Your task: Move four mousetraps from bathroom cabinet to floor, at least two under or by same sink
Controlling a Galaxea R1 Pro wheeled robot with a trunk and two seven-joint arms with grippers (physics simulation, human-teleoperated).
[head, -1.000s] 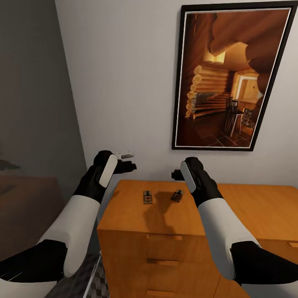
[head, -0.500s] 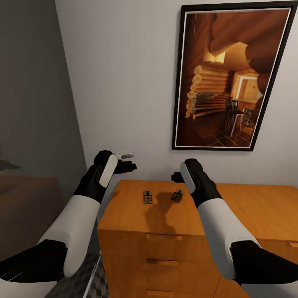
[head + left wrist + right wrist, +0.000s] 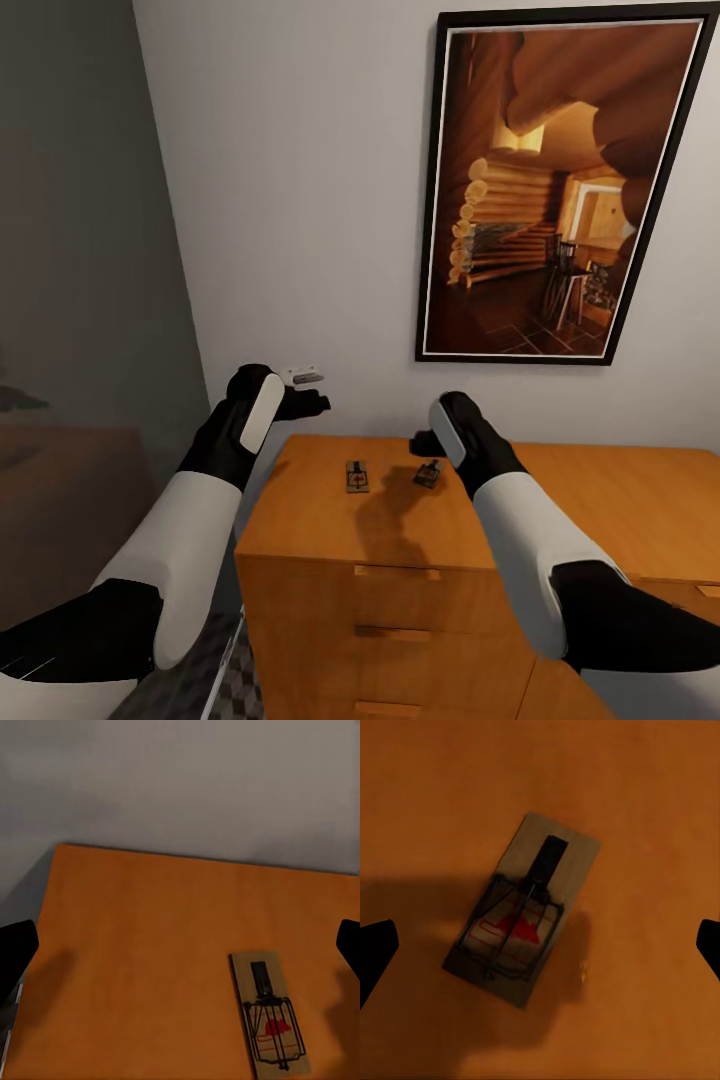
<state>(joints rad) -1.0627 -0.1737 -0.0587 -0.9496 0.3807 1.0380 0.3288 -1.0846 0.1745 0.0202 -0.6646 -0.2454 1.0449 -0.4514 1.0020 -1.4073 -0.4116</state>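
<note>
A small flat rectangular wooden mousetrap with thin wire parts and a red patch (image 3: 523,910) lies directly below the right pincer (image 3: 540,945), on the smooth flat top of the orange-brown wooden cabinet (image 3: 300,520). Its long axis runs diagonally across the gap between the two dark fingertips, which stand wide apart and hold nothing. A second, similar mousetrap (image 3: 356,476) lies nearby, ahead of and to the right of the left pincer (image 3: 180,945), also wide open and empty. The right arm is nearer its trap, so a straight descent looks likely, perhaps after a wrist turn.
</note>
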